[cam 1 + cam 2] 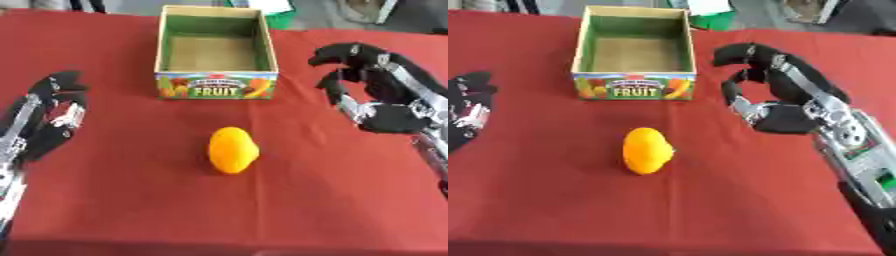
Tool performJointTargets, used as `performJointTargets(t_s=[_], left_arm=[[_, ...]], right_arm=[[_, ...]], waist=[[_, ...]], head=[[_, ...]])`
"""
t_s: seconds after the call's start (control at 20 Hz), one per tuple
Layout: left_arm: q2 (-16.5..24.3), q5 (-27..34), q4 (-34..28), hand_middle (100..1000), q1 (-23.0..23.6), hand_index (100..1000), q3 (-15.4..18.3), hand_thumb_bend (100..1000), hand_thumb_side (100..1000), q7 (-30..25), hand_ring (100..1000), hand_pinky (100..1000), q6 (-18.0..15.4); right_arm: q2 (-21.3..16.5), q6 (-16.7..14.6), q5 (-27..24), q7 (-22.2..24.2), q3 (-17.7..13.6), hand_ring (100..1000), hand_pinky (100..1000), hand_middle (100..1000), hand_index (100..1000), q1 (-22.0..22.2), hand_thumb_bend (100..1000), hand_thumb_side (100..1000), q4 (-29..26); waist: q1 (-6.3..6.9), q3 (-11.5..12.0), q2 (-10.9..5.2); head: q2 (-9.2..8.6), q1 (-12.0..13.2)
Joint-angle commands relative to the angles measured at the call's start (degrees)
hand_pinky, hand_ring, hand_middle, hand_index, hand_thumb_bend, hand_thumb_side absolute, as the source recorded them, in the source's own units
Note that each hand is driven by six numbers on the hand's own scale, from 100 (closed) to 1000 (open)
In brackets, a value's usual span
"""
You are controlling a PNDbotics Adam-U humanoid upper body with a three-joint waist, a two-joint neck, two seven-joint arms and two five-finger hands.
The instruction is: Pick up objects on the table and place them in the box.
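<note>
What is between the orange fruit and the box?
Nothing but bare red tablecloth. The left eye view shows an open stretch of cloth from the orange fruit up to the front of the box, with no other thing on it.

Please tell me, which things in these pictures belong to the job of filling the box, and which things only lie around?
Belongs to the job:
- orange fruit, lying on the red tablecloth
- FRUIT box, nothing inside
- right robot hand, fingers curled, holding nothing
- left robot hand, hovering at the left edge, fingers relaxed

Only lying around:
- green thing behind the box, beyond the table
</note>
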Motion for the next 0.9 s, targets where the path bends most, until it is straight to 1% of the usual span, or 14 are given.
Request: performJointTargets(t_s=[0.05, 0.15, 0.25, 0.35, 0.7, 0.75, 0.8, 0.9], left_arm=[[0.54, 0.25, -0.55, 875, -0.43, 724, 0.14, 100, 547, -0.22, 969, 909, -0.13], [0.54, 0.25, -0.52, 875, -0.44, 724, 0.12, 100, 547, -0.25, 969, 910, -0.14], [0.53, 0.27, -0.51, 875, -0.46, 724, 0.09, 100, 548, -0.29, 969, 910, -0.16], [0.52, 0.28, -0.49, 875, -0.47, 724, 0.08, 100, 548, -0.3, 969, 910, -0.16], [0.48, 0.32, -0.46, 876, -0.45, 724, 0.0, 100, 550, -0.4, 970, 911, -0.19], [0.46, 0.32, -0.44, 876, -0.46, 724, -0.03, 100, 544, -0.43, 970, 911, -0.19], [0.44, 0.33, -0.42, 876, -0.47, 724, -0.09, 100, 551, -0.49, 970, 911, -0.2], [0.39, 0.32, -0.38, 876, -0.49, 724, -0.17, 100, 551, -0.58, 970, 911, -0.22]], right_arm=[[-1.52, -0.18, 0.55, 0.82, 0.05, 867, 650, 746, 867, -1.23, 142, 291, -1.05], [-1.5, 0.07, 1.45, 1.15, 0.21, 867, 648, 739, 868, -1.56, 216, 292, -0.86], [-1.36, 0.52, 2.65, 0.8, 0.43, 863, 646, 735, 867, -1.89, 262, 286, -0.55], [-1.28, 0.78, 3.72, 0.42, 0.8, 864, 646, 734, 867, -2.2, 283, 286, -0.38], [-1.0, 0.98, 5.52, 0.98, 2.19, 865, 648, 735, 868, -3.32, 286, 302, 0.23], [-0.99, 0.94, 5.7, 1.32, 2.54, 865, 649, 736, 868, -3.63, 295, 286, 0.43], [-0.95, 0.94, 5.96, 1.76, 2.98, 866, 649, 736, 868, -4.03, 286, 309, 0.76], [-0.78, 0.81, 6.62, 2.69, 3.86, 865, 649, 737, 868, -4.88, 282, 312, 1.56]], waist=[[0.11, -0.09, -0.77], [0.08, -0.09, -0.75], [0.05, -0.06, -0.72], [0.04, -0.03, -0.71], [0.0, 0.13, -0.76], [-0.02, 0.16, -0.77], [-0.04, 0.21, -0.77], [-0.06, 0.28, -0.79]], head=[[-0.35, -0.14], [-0.35, -0.16], [-0.35, -0.2], [-0.34, -0.22], [-0.27, -0.41], [-0.26, -0.45], [-0.26, -0.52], [-0.29, -0.65]])
